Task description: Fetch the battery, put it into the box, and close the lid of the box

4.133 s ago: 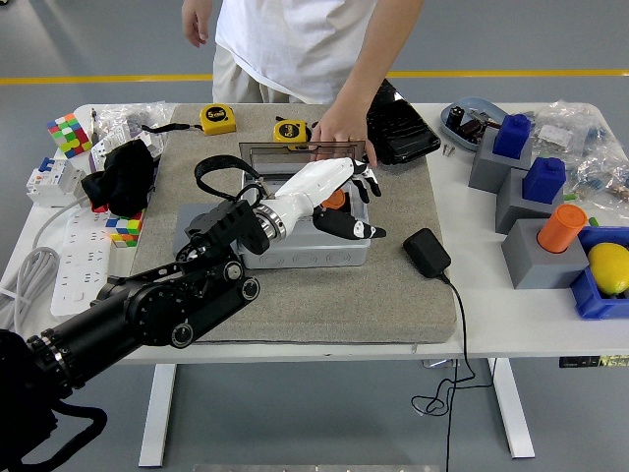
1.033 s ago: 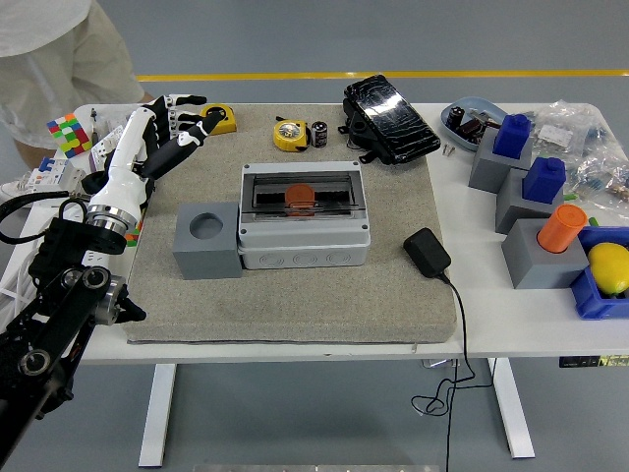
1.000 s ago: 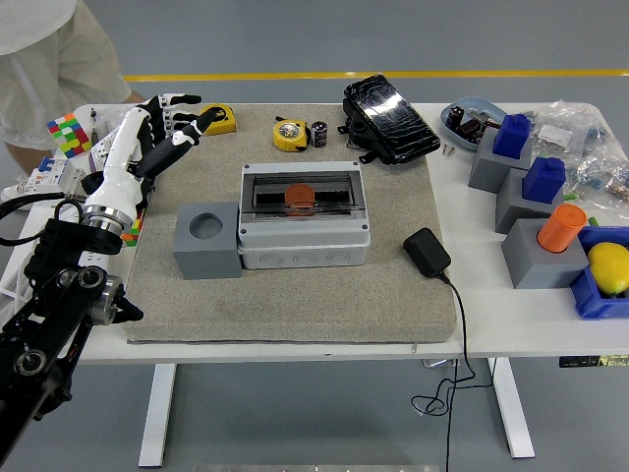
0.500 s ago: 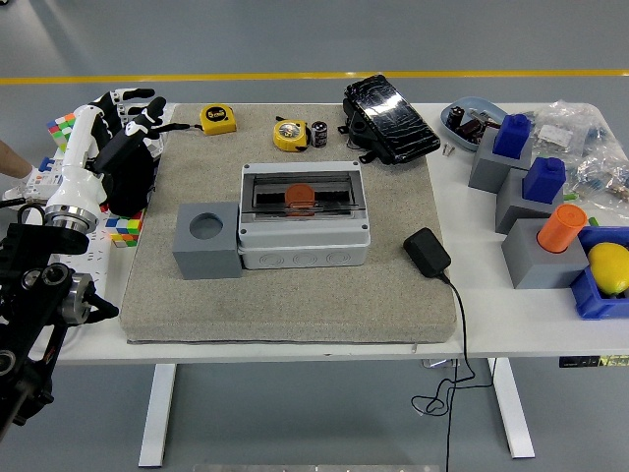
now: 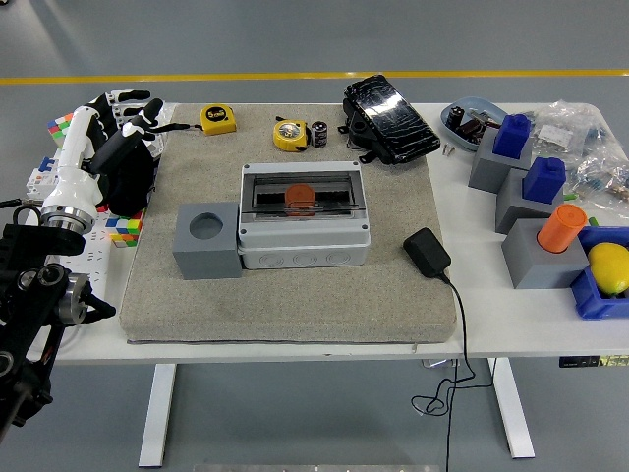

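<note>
Two yellow tape measures [image 5: 218,119] lie at the back of the grey mat [image 5: 295,295]. A black charger [image 5: 427,253] sits near the mat's right edge. An orange cup [image 5: 561,227] stands on a grey block [image 5: 536,264].

left arm [image 5: 39,295]: cut off by the left edge | yellow ball [image 5: 609,267]: cut by right edge | battery [image 5: 299,196]: partly hidden under the lid [image 5: 303,192]
</note>
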You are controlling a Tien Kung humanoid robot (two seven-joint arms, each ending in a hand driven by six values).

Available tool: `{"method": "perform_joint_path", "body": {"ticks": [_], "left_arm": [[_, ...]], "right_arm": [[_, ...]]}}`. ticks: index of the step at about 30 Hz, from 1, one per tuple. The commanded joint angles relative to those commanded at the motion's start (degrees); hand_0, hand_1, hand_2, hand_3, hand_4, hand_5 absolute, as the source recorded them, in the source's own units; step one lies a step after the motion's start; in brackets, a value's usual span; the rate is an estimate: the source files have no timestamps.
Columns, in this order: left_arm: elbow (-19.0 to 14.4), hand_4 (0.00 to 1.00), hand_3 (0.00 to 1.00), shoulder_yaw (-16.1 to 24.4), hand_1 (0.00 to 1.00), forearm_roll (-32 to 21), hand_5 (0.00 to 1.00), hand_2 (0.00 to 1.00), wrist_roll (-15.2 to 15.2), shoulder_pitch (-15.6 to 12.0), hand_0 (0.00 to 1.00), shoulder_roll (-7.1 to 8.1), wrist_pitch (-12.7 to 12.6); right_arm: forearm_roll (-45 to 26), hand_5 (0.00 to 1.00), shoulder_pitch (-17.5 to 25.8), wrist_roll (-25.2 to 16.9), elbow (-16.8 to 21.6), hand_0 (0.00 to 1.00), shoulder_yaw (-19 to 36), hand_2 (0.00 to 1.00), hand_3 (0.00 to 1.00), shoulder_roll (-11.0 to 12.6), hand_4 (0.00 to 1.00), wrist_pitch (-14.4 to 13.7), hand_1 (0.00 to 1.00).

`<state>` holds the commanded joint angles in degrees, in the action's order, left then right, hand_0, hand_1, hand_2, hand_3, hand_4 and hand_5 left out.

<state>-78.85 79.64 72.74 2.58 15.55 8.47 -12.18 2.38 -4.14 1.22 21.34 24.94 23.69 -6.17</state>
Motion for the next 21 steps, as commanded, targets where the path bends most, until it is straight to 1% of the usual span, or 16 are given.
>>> {"method": "perform_joint_path", "body": {"ticks": [21], "left_arm": [[-0.2, 0.997, 0.602, 1.4, 0.551, 0.1, 0.510, 0.539, -0.5, -0.2, 0.414, -0.30, 0.5]], "right_arm": [[0.2, 0.482, -0.2, 0.0, -0.1, 0.557, 0.7, 0.591, 0.546, 0.4, 0.921, 0.0, 0.601]]}}
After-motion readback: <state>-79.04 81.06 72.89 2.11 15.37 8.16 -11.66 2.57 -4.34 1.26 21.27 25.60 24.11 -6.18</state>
